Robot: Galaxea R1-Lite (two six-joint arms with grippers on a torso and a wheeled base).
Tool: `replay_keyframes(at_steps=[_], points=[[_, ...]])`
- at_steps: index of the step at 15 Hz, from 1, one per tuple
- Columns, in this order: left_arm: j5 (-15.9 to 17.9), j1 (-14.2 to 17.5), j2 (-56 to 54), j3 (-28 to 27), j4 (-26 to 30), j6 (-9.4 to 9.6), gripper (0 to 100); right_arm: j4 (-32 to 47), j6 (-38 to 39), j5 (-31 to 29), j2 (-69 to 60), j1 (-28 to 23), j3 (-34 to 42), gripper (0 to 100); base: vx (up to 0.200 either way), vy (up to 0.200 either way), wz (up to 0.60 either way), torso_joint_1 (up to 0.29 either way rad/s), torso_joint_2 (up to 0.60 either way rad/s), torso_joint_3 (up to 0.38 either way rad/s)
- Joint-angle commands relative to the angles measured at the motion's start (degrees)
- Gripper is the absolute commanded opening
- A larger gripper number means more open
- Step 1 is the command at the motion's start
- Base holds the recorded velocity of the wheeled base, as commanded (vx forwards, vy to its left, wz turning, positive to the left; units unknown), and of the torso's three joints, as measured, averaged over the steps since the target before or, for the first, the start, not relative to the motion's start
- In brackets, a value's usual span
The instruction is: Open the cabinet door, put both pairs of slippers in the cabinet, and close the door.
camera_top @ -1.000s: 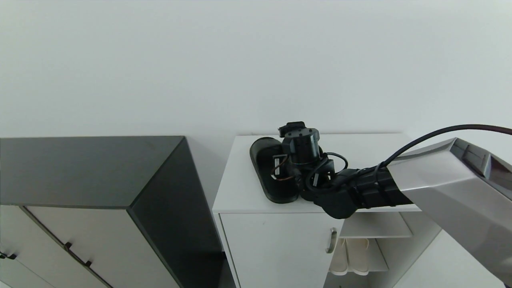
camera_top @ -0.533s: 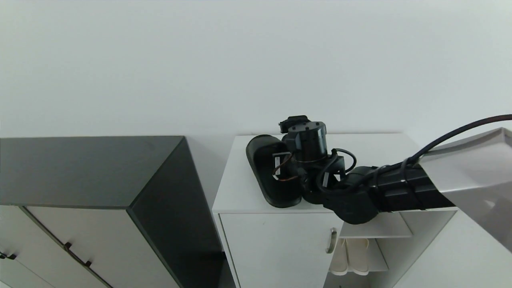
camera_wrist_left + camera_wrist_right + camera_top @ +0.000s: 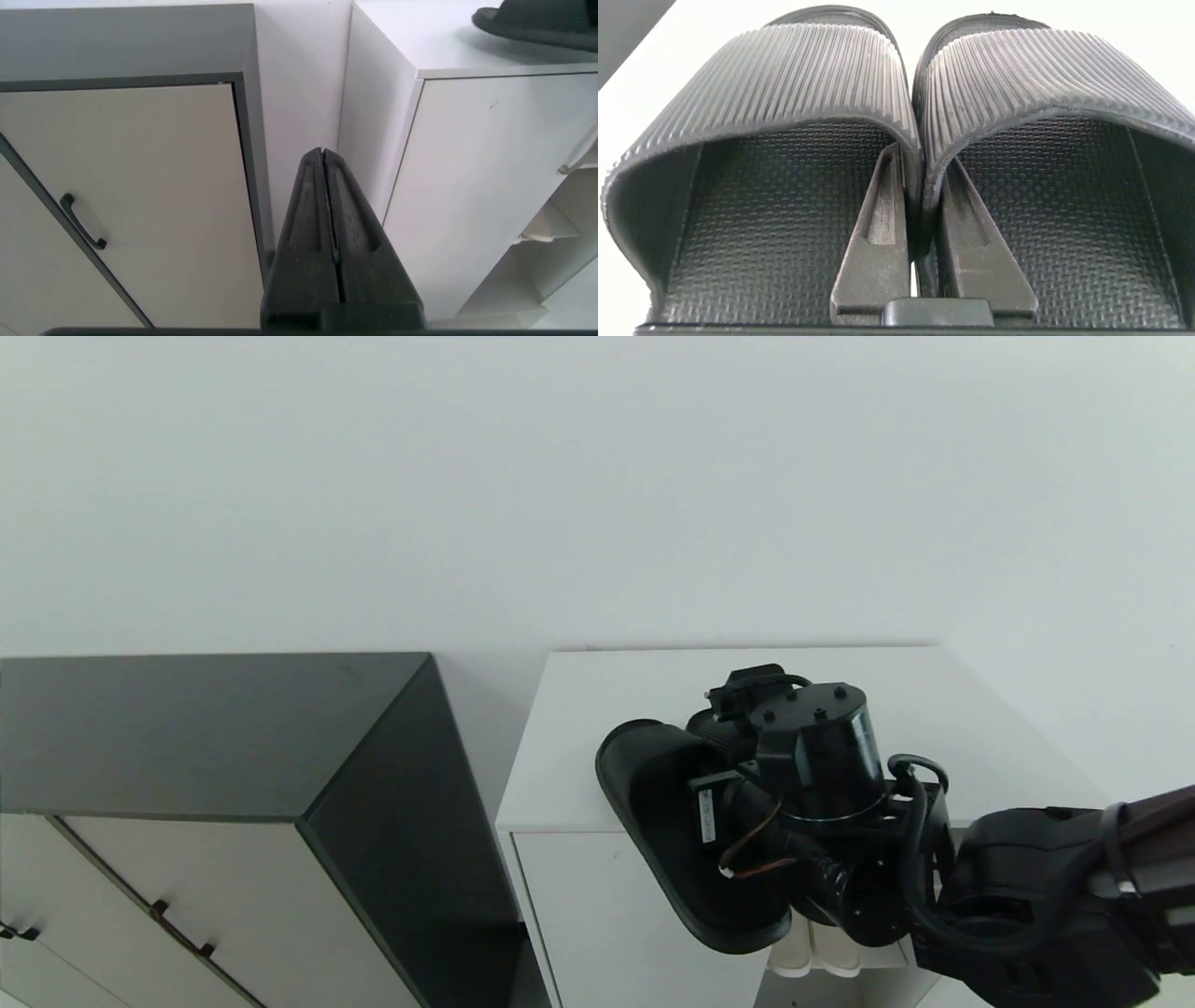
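Backdrop: plain white wall (image 3: 597,476) behind two cabinets.
White cabinet (image 3: 597,747): right of the dark cabinet (image 3: 215,728); white slippers (image 3: 822,959) sit inside its open right side.
Black slippers (image 3: 672,821): pair hangs tilted in the air at that cabinet's near top edge.
My right gripper (image 3: 921,161): clamped on the pair's two inner walls, pinching them together.
My left gripper (image 3: 323,159): pressed closed on nothing, low before the gap between cabinets.

Bright, soft, even light, with shadow darkening the gap beside the white cabinet (image 3: 569,756).
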State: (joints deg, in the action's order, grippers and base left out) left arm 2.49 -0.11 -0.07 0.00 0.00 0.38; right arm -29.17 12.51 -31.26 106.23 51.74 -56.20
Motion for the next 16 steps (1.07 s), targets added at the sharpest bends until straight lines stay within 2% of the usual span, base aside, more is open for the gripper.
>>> replay_keyframes(at_steps=[1,10,12,16], points=[[0.06,0.02,0.07,0.0,0.0,-0.03,0,-0.01,-0.03,0.06,-1.55,0.38,0.92,0,-0.2,0.0,0.0,0.012,0.0,-0.002],[0.06,0.02,0.07,0.0,0.0,0.15,0,-0.89,-0.03,0.49,-1.73,0.65,2.85,0,-0.2,0.0,0.0,0.003,0.0,0.004],[0.06,0.02,0.07,0.0,0.0,0.24,0,-3.79,-0.55,1.9,-1.81,0.82,3.82,0,0.0,0.0,0.0,0.0,0.0,0.0],[0.06,0.02,0.07,0.0,0.0,0.15,0,-4.23,-0.82,1.81,-1.73,0.82,4.08,0,0.0,0.0,0.0,0.0,0.0,0.0]])
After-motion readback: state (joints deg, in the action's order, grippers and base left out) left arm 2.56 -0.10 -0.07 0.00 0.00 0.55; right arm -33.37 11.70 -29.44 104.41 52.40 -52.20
